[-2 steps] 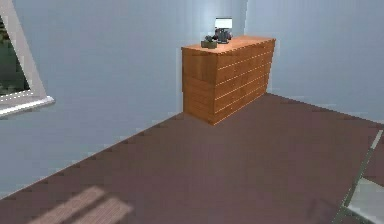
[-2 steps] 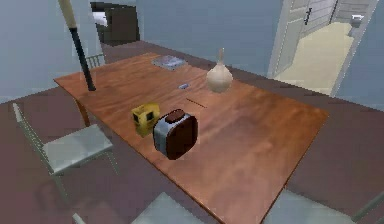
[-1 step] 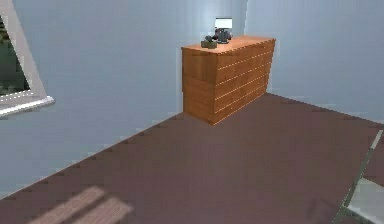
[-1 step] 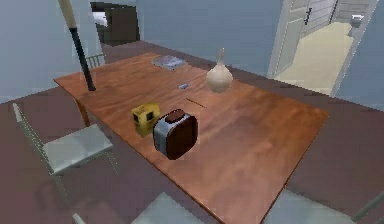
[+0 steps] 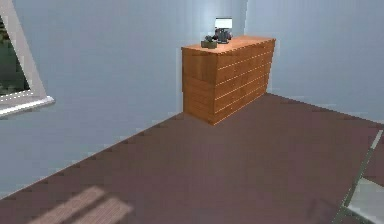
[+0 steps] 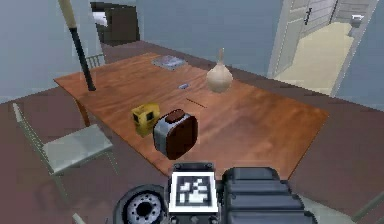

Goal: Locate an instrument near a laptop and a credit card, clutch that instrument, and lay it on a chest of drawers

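Instrument: I cannot tell which thing it is. The big brown table (image 6: 270, 115) is beside me, and the chest of drawers (image 5: 228, 78) stands ahead by the wall. A dark box (image 6: 178, 133) with a grey band, at the table's near edge, may be it. The gripper (image 6: 148, 205) sits low by that box; I cannot tell if it holds anything. I would check the box first, then drive slowly to the chest.

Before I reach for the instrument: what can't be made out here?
Arm side view: gripper, cut by the bottom edge; far end hidden; cannot tell whether it holds anything.
Flat grey item on the brown wooden table: too small to name.
Forward view: dark lump atop the orange wooden chest of drawers: too small to name.
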